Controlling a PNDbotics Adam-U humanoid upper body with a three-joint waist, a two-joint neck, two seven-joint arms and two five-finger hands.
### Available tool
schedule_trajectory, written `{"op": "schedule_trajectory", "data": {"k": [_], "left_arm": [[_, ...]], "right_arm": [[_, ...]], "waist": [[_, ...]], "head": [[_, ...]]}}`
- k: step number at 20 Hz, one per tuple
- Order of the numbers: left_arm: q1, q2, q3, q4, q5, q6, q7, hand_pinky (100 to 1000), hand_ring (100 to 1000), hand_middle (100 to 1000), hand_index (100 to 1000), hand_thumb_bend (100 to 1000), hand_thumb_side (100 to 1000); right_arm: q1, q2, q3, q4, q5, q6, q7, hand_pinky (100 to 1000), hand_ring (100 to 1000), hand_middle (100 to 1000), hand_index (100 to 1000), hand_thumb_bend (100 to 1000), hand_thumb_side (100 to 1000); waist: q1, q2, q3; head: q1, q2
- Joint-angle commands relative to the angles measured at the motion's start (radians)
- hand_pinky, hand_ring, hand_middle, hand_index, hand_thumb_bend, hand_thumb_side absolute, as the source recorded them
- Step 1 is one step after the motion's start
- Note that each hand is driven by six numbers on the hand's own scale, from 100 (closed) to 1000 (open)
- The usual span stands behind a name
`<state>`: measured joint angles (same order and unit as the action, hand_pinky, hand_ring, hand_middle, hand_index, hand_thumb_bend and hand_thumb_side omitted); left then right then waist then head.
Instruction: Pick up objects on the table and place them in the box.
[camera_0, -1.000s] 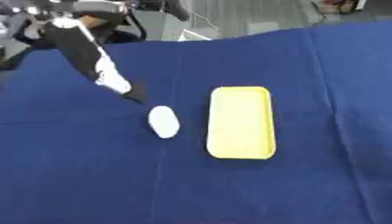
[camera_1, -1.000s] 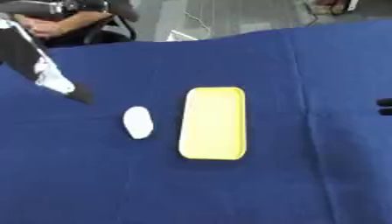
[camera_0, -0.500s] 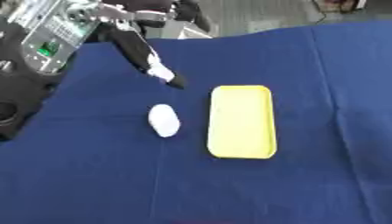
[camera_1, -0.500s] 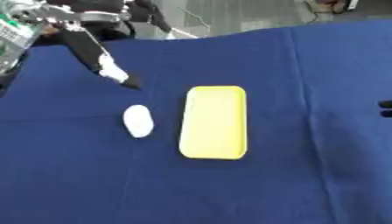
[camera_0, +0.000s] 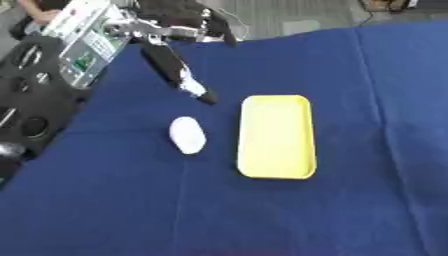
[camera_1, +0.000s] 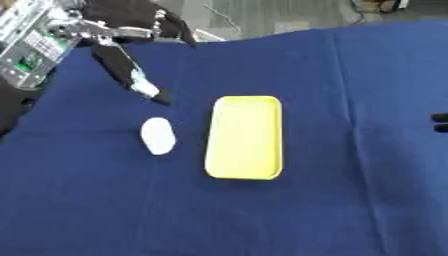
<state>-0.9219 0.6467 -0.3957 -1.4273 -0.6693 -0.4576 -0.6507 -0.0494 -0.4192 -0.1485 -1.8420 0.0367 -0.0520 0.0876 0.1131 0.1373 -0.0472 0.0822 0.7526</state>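
Left robot hand (camera_0: 179, 75) has swung in from the far-left edge of the surface over the last second and now reaches down from the upper left, fingertips (camera_0: 206, 97) pointing toward the middle of the blue-clothed surface (camera_0: 350, 190). Fingers look straight and held wide apart, nothing between them; a white patch shows near the tips, likely part of the finger itself, hard to tell. More of the forearm with its exposed electronics (camera_0: 83, 42) now fills the upper-left corner than before.

White oval object (camera_0: 187, 135) lies flat on the cloth, same spot as 1 second ago, just left of the yellow box (camera_0: 276, 136). Fingertips sit above and slightly right of it in the view, near but apart, no contact visible. Height over the cloth cannot be judged.

Box is a shallow yellow rectangular tray, long side running away from the robot, inside looks bare. It has not shifted.

Right robot hand: only a dark sliver (camera_1: 440, 122) at the right edge of the right eye view, finger state cannot tell.

Judgement: approach phase, grasp not yet begun. Hand has overshot a little toward the box, so the next move likely needs the fingertips brought back down over the white oval, then closed around it. Only 1 loose object visible, so 1 pick and a short carry right.
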Motion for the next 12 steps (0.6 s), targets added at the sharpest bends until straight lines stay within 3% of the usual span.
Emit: {"op": "schedule_trajectory", "data": {"k": [1,8,12], "left_arm": [[-0.021,0.018,0.002,0.004,-0.018,-0.077,-0.059,875,874,818,924,683,830],[-0.019,0.025,-0.004,0.011,-0.033,-0.092,-0.063,878,876,819,925,708,834],[-0.023,0.035,-0.010,0.000,-0.052,-0.111,-0.066,886,887,829,938,802,842]], "right_arm": [[-0.006,-0.015,-0.003,-0.012,-0.004,-0.001,0.002,670,687,885,968,320,788],[-0.006,-0.014,-0.002,-0.013,-0.005,-0.001,0.004,670,687,885,969,320,788],[-0.006,-0.014,-0.002,-0.013,-0.004,-0.001,0.005,670,687,885,969,320,789]], "waist": [[-0.007,-0.010,0.001],[-0.007,-0.010,0.000],[-0.005,-0.010,-0.001]], "head": [[0.012,-0.005],[0.012,-0.006],[0.011,-0.006]]}}
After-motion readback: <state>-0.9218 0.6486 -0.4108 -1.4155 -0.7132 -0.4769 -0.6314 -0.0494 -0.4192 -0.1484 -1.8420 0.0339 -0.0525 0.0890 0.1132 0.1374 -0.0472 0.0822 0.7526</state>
